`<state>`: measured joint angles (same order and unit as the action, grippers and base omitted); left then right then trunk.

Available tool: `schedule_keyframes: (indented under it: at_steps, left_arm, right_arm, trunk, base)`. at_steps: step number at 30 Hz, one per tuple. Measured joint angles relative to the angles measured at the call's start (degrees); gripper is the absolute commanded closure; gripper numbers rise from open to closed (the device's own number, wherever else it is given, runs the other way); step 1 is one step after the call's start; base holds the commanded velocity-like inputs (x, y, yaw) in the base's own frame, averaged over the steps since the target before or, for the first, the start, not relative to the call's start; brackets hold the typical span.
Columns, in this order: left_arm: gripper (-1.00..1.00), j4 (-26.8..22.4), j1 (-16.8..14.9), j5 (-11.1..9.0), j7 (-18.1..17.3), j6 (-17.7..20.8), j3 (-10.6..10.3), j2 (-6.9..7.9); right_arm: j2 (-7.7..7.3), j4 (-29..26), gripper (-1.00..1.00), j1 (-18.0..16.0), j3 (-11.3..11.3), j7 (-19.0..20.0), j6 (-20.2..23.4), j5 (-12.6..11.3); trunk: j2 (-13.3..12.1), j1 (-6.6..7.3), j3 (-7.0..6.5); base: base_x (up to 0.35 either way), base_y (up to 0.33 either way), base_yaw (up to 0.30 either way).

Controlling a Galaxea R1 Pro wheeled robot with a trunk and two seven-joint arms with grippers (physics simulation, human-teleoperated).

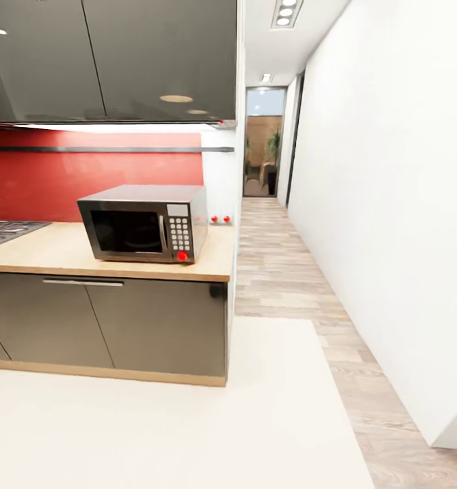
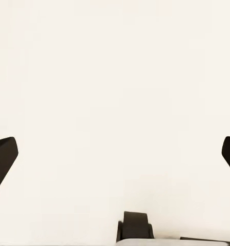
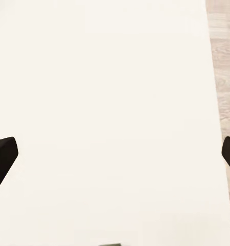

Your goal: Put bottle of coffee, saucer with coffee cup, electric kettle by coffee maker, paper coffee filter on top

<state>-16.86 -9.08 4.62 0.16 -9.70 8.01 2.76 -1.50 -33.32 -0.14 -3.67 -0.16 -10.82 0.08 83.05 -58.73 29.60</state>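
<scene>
None of the coffee things are in sight at this moment. A wooden countertop (image 1: 58,251) runs along the left over dark cabinets. In the left wrist view my left gripper (image 2: 115,159) is open, its dark fingertips (image 2: 3,156) far apart over a cream floor with nothing between them. My right gripper (image 3: 115,159) is likewise open over the same cream floor (image 3: 104,102), one fingertip (image 3: 2,159) at each side of that view.
A silver microwave (image 1: 144,223) stands at the counter's right end, a stove top (image 1: 4,231) at the far left. Dark upper cabinets (image 1: 113,58) hang over a red backsplash. A wood-floored corridor (image 1: 276,258) runs ahead along a white wall (image 1: 391,204).
</scene>
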Motion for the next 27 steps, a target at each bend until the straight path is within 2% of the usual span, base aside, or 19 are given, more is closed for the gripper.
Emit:
schedule_keyframes:
  at_steps: [27]
  left_arm:
    - [-1.0,-0.1,0.0,0.0,0.1,-0.1,0.2,0.0]
  right_arm:
    - [0.0,0.1,-1.0,0.0,0.1,-0.1,0.0,0.1]
  trunk:
    - [0.0,0.01,1.36]
  base:
    - [0.015,0.0,0.259]
